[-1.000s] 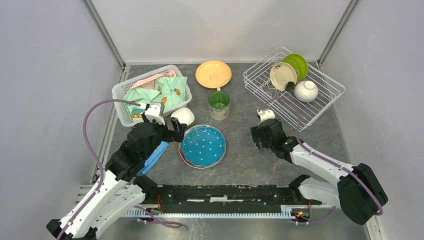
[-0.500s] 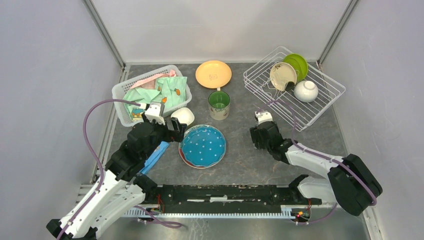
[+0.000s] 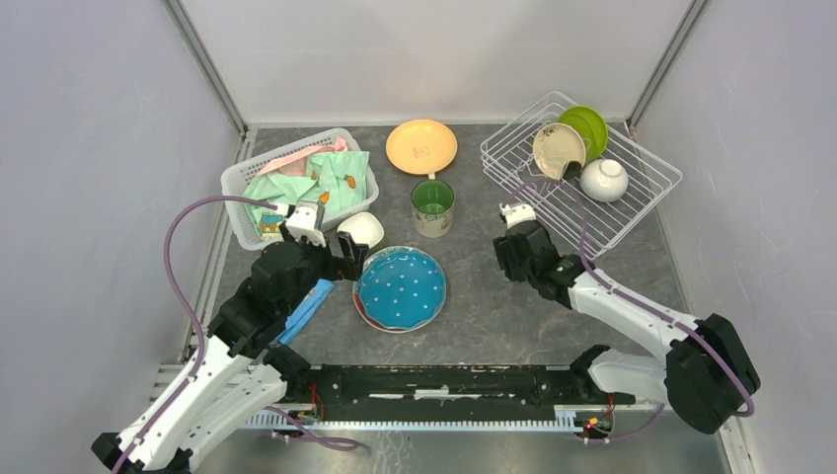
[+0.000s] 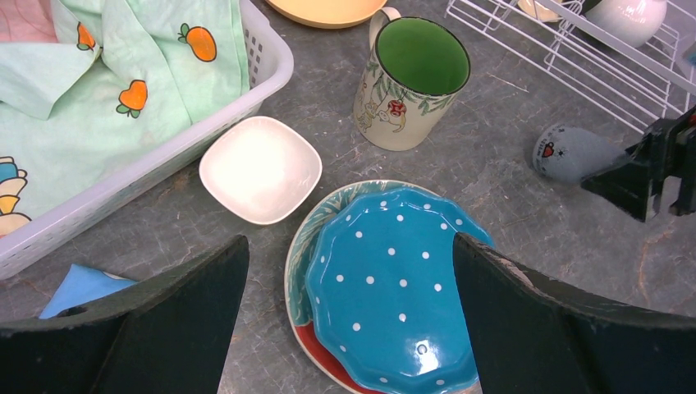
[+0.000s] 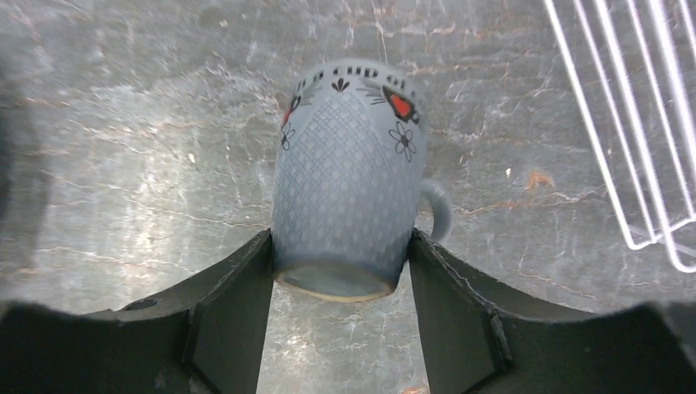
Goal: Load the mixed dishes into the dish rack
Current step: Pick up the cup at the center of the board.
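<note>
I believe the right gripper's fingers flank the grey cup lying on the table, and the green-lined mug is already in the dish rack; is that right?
Not quite: the top view shows the green-lined mug standing on the table, outside the dish rack. The right gripper does flank the grey cup.

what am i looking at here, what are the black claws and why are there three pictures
Two robot arms bolted to a table, loading dishes into the white wire dish rack. The wide picture is from a camera overhead; the other two are from cameras on each wrist, so the black claws are that arm's own fingers. The left gripper is open, facing a blue dotted plate, a white bowl and a green-lined mug. The right gripper grips a grey-blue cup lying on its side.
</note>
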Action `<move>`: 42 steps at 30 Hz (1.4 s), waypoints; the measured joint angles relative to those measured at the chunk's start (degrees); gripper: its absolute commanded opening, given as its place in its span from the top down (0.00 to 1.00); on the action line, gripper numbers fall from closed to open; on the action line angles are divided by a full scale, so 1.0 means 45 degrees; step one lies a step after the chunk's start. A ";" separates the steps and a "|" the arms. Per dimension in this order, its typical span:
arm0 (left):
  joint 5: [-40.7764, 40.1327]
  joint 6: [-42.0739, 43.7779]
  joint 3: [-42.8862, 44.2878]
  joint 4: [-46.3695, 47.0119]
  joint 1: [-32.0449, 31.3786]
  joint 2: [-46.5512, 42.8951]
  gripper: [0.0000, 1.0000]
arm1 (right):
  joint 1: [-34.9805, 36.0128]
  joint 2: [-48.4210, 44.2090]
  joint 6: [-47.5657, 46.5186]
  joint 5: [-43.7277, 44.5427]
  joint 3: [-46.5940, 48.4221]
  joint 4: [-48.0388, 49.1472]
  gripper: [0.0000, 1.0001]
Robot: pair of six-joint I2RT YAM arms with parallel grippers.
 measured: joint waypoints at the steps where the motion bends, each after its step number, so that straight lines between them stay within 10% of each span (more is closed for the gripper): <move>1: 0.0000 0.0000 0.0000 0.0000 0.0000 0.0000 0.00 | -0.0005 -0.0053 0.0005 -0.0029 0.0185 -0.0155 0.80; 9: -0.0005 0.0000 0.0000 0.0000 0.0000 0.0000 0.00 | 0.0000 -0.0078 0.0005 -0.0330 0.2016 -0.1656 0.98; 24: -0.0005 0.0000 0.0000 -0.0005 0.0000 -0.0092 0.00 | -0.0248 0.0845 -0.0112 -0.0461 0.3798 -0.2822 0.99; 42: -0.0010 0.0000 0.0000 -0.0005 0.0000 0.0010 0.00 | -0.4959 0.1030 -0.1190 -0.0277 0.7315 -0.2710 1.00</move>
